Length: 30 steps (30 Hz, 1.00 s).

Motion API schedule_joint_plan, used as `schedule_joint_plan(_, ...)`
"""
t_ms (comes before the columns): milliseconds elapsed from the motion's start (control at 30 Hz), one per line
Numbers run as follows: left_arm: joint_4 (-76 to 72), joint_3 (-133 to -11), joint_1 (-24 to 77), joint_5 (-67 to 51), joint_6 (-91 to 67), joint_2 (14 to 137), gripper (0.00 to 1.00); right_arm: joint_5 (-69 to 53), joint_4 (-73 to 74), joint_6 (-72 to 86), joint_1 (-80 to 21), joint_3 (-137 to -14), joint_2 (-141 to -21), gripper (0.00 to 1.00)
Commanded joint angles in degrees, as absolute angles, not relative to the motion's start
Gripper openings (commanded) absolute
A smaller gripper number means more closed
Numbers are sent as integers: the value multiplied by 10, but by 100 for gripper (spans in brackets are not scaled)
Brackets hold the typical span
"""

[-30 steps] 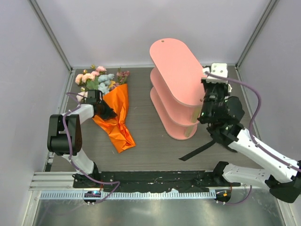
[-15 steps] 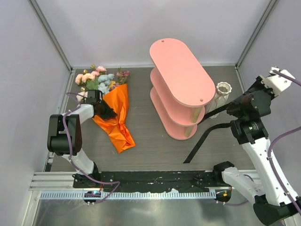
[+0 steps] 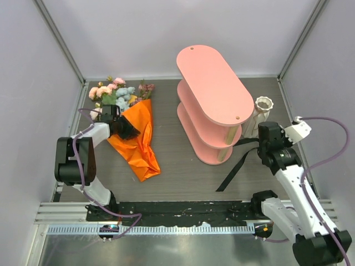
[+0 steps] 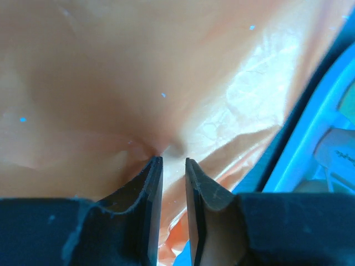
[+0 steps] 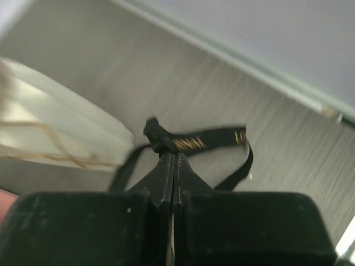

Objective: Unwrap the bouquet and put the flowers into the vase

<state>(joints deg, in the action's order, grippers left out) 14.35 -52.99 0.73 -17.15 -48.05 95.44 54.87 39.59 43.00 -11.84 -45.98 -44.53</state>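
Observation:
The bouquet lies at the left of the table, its flowers (image 3: 116, 92) pointing to the back out of an orange paper cone (image 3: 138, 141). My left gripper (image 3: 127, 131) is over the middle of the cone. In the left wrist view its jaws (image 4: 173, 160) stand a narrow gap apart, holding nothing, with the orange paper (image 4: 166, 83) beyond their tips. My right gripper (image 3: 257, 142) is shut on the knot of the black ribbon (image 5: 157, 134), which is off the bouquet and trails down to the table (image 3: 228, 176). The cream vase (image 3: 262, 111) stands just behind that gripper and appears blurred as vase (image 5: 55, 133).
A pink three-tier oval shelf (image 3: 213, 91) stands in the middle of the table, right beside the vase. The right wall's metal frame (image 3: 285, 100) is close behind the right arm. The enclosure's left wall runs close to the bouquet.
The right arm has swung from beside the shelf out to the right, then down in front of the vase, carrying the ribbon. The left gripper has stayed over the paper, its jaws slightly wider.

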Motion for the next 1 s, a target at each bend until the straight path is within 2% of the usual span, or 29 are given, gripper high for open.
schedule_joint_plan(0, 125, -530, 8, -205, -490, 903, 28, 415, 395, 582, -62, -387, -488, 2)
schedule_joint_plan(67, 129, -531, 8, -209, -487, 890, 33, 350, 373, 571, -8, -346, -497, 15)
schedule_joint_plan(133, 134, -533, 8, -219, -484, 870, 42, 339, 363, 555, 22, -337, -489, 51)
schedule_joint_plan(167, 136, -535, 8, -224, -483, 863, 47, 356, 363, 528, 22, -342, -478, 75)
schedule_joint_plan(200, 136, -537, 8, -229, -483, 857, 50, 372, 363, 514, 22, -349, -453, 84)
schedule_joint_plan(233, 137, -537, 8, -233, -480, 840, 53, 385, 366, 503, 22, -371, -441, 90)
schedule_joint_plan(267, 139, -538, 8, -231, -480, 832, 63, 397, 373, 488, 22, -386, -430, 92)
schedule_joint_plan(300, 141, -540, 8, -234, -479, 824, 66, 414, 374, 457, 22, -402, -423, 93)
schedule_joint_plan(533, 188, -554, 8, -243, -443, 756, 72, 417, 412, 360, 19, -626, -439, 94)
schedule_joint_plan(633, 251, -562, 8, -166, -417, 704, 78, 395, 381, 294, 0, -718, -474, 94)
schedule_joint_plan(667, 272, -565, 8, -90, -412, 674, 80, 363, 338, 271, -17, -738, -500, 93)
schedule_joint_plan(733, 313, -563, 8, -7, -414, 647, 82, 283, 286, 216, -47, -776, -522, 91)
schedule_joint_plan(800, 336, -551, 7, 84, -424, 612, 85, 252, 208, 185, -80, -814, -561, 89)
schedule_joint_plan(967, 345, -504, 4, 104, -467, 576, 100, 178, 153, 51, -291, -940, -676, 89)
